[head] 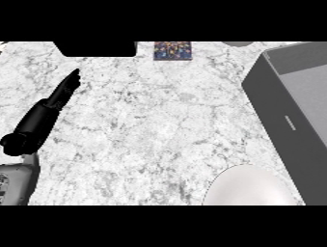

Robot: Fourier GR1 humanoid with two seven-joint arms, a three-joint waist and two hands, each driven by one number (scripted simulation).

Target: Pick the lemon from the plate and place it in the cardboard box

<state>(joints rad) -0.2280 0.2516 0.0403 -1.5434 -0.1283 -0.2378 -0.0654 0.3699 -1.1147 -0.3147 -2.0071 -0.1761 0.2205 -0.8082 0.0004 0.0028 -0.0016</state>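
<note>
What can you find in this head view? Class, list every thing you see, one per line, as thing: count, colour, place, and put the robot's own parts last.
Counter: one, white and grey marble, fills most of the view.
Box: one, grey, open-topped, at the right edge; nothing shows inside the visible part.
Plate: one, white, bottom right, cut off by the lower edge; no lemon shows on the visible part.
Patterned item: one, dark and multicoloured, flat at the top centre.
Black object: one, top edge left of centre; cannot tell what it is.
Grey object: one, sliver at the top edge.
Left hand: one, black, fingers straight, at the left on a grey forearm.
</note>
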